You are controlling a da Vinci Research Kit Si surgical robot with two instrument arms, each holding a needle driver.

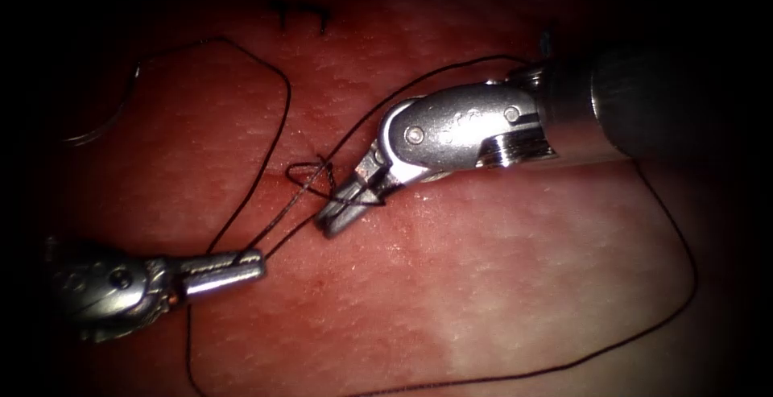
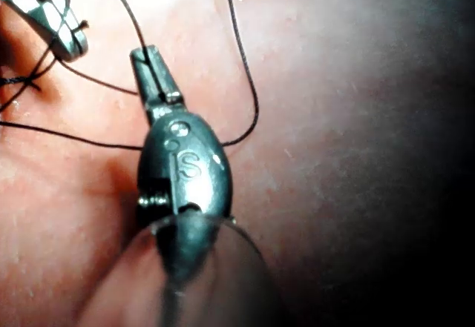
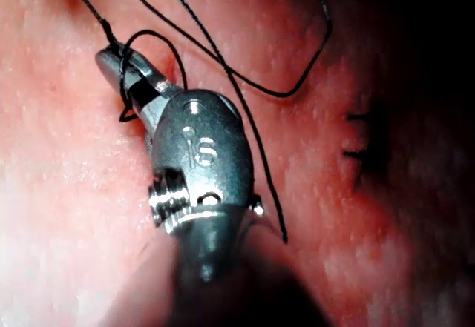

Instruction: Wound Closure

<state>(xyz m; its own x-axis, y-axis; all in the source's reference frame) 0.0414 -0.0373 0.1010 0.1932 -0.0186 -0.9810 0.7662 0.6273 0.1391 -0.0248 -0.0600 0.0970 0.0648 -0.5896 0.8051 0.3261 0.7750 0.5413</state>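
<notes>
My left tool [image 1: 241, 266] lies low on the left, its jaws shut on the dark thread [image 1: 278, 95]; the same grip shows in the left wrist view [image 2: 152, 67]. My right tool [image 1: 342, 210] comes in from the right and points down-left at the stitch site [image 1: 322, 163]. Its jaws are shut, a loop of thread is wound around them, and a strand runs into their tip [image 3: 119, 64]. The curved needle [image 1: 109, 119] lies free on the tissue far to the left, held by neither tool, and thread trails from it toward the left tool.
Dark finished stitches [image 1: 302, 14] sit at the top of the tissue [image 1: 515, 284]. A long slack run of thread [image 1: 688, 284] sweeps around the right side and along the bottom. The right tool's jaws [image 2: 63, 23] also show in the left wrist view.
</notes>
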